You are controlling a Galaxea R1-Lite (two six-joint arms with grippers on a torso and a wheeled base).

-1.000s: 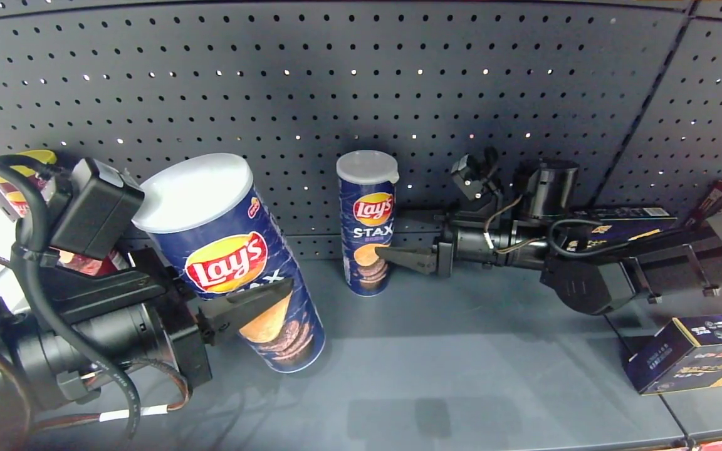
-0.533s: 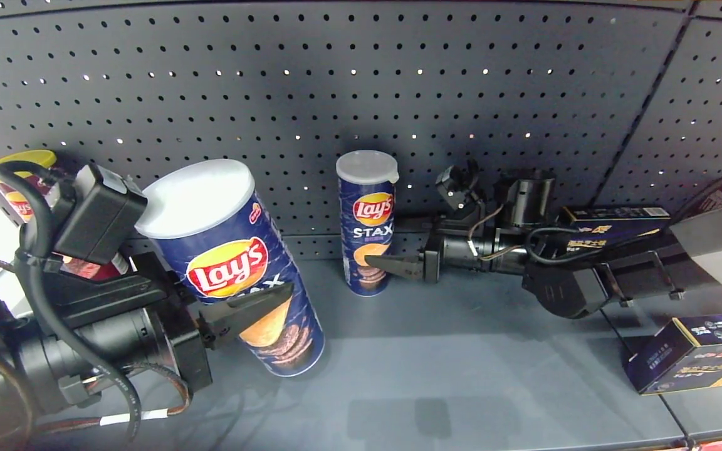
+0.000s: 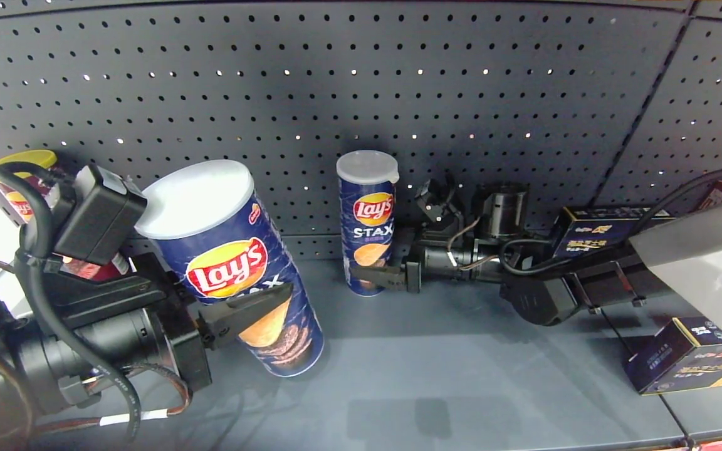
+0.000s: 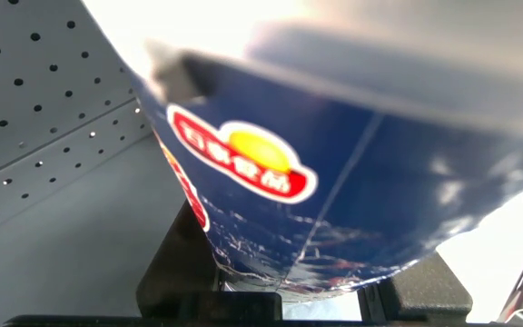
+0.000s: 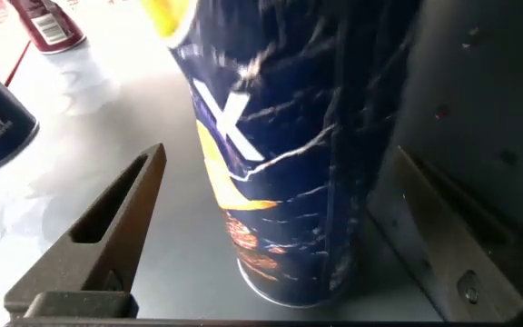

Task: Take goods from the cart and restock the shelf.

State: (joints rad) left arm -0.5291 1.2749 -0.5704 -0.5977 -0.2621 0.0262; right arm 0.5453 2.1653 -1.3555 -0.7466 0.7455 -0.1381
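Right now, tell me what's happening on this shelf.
The robot is stocking chip cans. Its left gripper is clamped on a large can, held tilted with its base in the air above the shelf. The right gripper is open, straddling another can that stands upright by the back panel.

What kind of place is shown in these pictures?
Probably a shop: a dark grey metal shelf with a perforated back panel, holding dark blue cylindrical crisp cans and dark blue cardboard boxes.

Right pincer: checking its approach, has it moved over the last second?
Yes. The right pincer has slid left along the shelf, now straddling the standing can, which stayed put by the pegboard.
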